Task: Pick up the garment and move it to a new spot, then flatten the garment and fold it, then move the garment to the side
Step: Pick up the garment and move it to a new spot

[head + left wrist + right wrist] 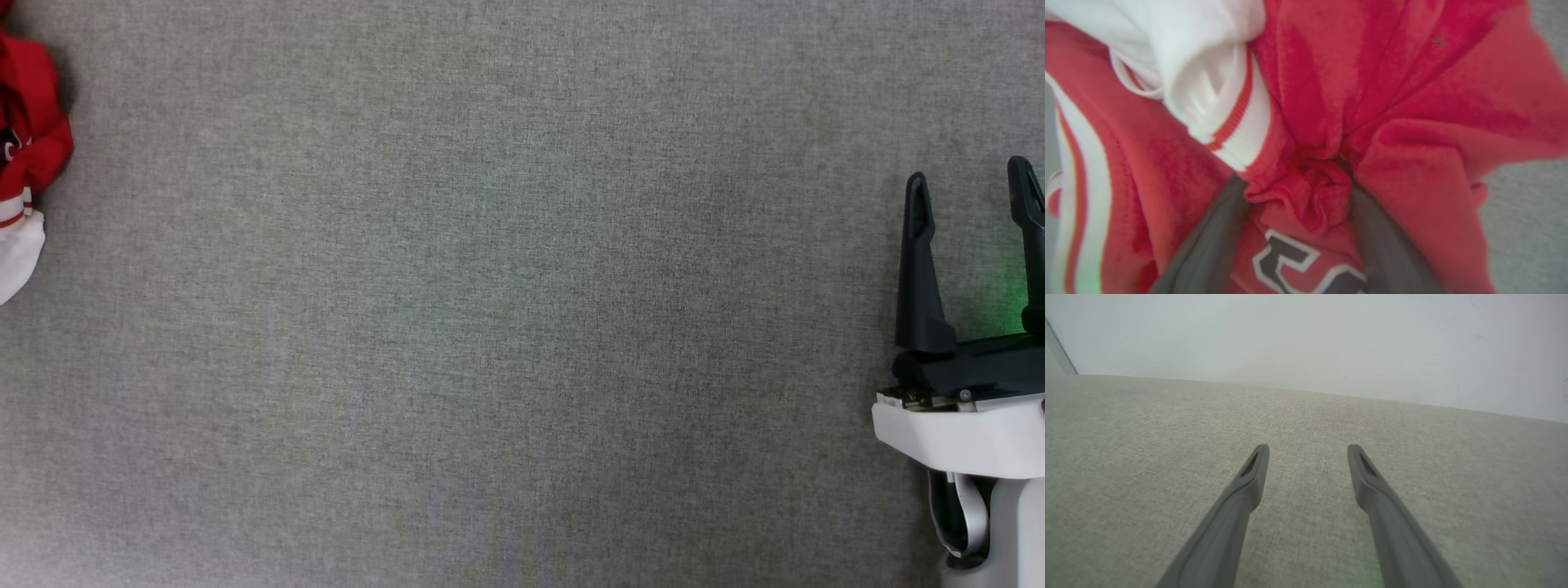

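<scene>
i judge pickup barely begun: garment [33,122] crumpled at left, left tool [1298,190] spread astride it, right tool [1308,457] released; rest undone.

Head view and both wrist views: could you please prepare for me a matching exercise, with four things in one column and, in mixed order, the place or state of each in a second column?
Column A
1. garment
2. left end effector
3. right end effector
4. wall

Column B
a. pale, rising behind the grey surface
b. open, over the bare grey surface
c. crumpled, at the left edge of the head view
d. open, astride bunched red cloth

Pairs: 1-c; 2-d; 3-b; 4-a
</scene>
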Robot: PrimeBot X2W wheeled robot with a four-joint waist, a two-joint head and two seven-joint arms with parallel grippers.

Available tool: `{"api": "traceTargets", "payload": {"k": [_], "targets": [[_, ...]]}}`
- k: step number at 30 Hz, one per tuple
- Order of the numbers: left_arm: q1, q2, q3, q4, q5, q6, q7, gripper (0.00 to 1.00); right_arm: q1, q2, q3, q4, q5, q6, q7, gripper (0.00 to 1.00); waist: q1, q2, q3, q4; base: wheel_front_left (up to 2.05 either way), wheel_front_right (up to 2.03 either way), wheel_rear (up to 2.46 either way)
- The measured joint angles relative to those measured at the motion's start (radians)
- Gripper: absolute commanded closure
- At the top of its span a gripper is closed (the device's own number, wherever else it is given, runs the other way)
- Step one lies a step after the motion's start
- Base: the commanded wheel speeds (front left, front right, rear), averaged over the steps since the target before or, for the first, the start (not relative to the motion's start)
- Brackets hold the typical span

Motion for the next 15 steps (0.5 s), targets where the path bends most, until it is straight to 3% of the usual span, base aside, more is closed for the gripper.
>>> {"api": "traceTargets", "payload": {"k": [7,15], "targets": [[-0.029,0.010,-0.058,0.007,-0.002,-0.001,-0.052,1.00,0.001,0.000,0.012,0.024,0.008,0.000,0.001,0.00,0.0001,0.0000,-0.044,0.003,0.00,0.00,0.00],[-0.096,0.094,-0.160,-0.126,0.035,-0.001,-0.111,1.00,0.021,0.000,0.024,0.057,0.049,0.000,0.001,0.00,0.0000,-0.0001,-0.156,0.001,0.00,0.00,0.00]]}}
